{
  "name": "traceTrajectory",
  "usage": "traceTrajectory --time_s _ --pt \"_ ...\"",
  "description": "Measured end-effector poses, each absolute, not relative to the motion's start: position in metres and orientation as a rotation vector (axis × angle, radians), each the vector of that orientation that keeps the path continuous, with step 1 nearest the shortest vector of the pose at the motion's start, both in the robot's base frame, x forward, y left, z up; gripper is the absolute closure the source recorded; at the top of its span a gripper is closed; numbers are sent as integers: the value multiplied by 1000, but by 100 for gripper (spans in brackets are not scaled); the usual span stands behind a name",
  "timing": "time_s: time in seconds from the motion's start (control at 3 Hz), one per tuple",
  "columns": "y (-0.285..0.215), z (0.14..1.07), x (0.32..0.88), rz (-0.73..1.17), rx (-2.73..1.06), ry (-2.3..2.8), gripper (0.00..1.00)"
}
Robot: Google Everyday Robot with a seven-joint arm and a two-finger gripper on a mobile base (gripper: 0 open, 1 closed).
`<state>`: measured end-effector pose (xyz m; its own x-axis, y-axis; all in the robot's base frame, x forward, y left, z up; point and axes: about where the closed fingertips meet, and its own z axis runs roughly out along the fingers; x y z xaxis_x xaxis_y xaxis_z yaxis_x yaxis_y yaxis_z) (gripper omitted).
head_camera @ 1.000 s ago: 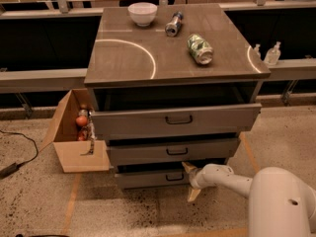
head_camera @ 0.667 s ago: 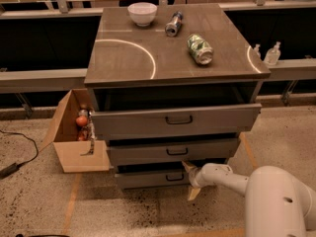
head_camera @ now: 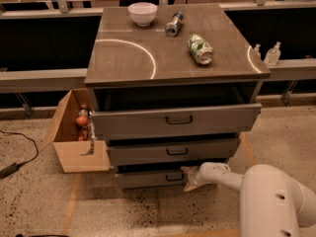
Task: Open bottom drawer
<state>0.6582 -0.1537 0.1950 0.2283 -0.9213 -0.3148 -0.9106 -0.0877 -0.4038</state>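
The bottom drawer (head_camera: 145, 178) is the lowest and shortest grey front of the cabinet, with a small dark handle (head_camera: 174, 177) at its centre. It stands out a little from the cabinet body, less than the two drawers above it. My gripper (head_camera: 190, 178) is at the right part of that front, just right of the handle and level with it. The white arm (head_camera: 269, 199) reaches in from the lower right.
The middle drawer (head_camera: 173, 151) and the wide top drawer (head_camera: 175, 120) are partly pulled out above. A white bowl (head_camera: 142, 13), a small bottle (head_camera: 173, 23) and a lying can (head_camera: 200, 49) sit on the cabinet top. An open cardboard box (head_camera: 74, 142) stands on the floor at the left.
The arm's bulk has edged slightly left. The gripper stays at the bottom drawer front beside the handle. The drawers look unchanged.
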Motion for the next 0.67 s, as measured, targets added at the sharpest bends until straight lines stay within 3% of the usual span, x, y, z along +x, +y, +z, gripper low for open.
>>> traceTrajectory --time_s 0.33,0.67 --pt "-155 197 657 -24 -1997 1676 61" --pt "-156 208 657 -64 -2030 1681 60"
